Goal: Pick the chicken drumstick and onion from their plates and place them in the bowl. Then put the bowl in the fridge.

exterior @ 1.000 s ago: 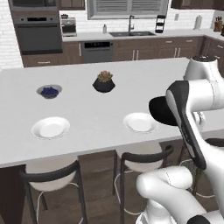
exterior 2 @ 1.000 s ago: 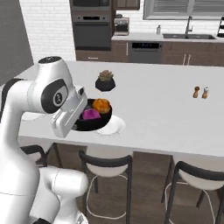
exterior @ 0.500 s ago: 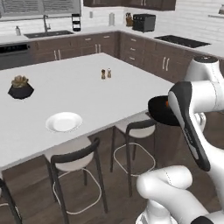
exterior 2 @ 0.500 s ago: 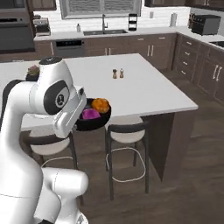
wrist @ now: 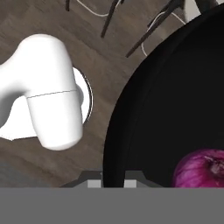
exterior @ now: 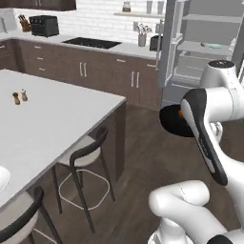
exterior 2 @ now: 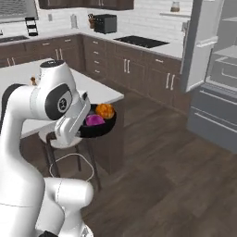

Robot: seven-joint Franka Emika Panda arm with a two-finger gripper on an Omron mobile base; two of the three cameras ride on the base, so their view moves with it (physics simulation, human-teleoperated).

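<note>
The black bowl (exterior 2: 99,129) hangs in the air in front of my arm, over the wooden floor. In it lie the orange-brown chicken drumstick (exterior 2: 105,111) and the purple-red onion (exterior 2: 94,120). In the hand view my gripper (wrist: 113,181) is shut on the bowl's rim (wrist: 127,113), one tip on each side of it, with the onion (wrist: 203,168) inside. In the left base view the bowl (exterior: 169,121) is half hidden behind my forearm. The grey fridge (exterior 2: 217,74) stands open to the right, pale shelves showing. A white plate's edge (exterior: 2,178) shows on the island.
The island counter (exterior: 52,124) lies to the left with two small shakers (exterior: 19,97) on it. Black stools (exterior: 86,157) stand along its edge. Dark brown cabinets (exterior 2: 139,69) with a cooktop line the back wall. Open wooden floor (exterior 2: 176,176) stretches between me and the fridge.
The whole picture has swung away from the island's middle to its end and the open fridge, so the base has moved. The bowl stays in my gripper with both foods in it.
</note>
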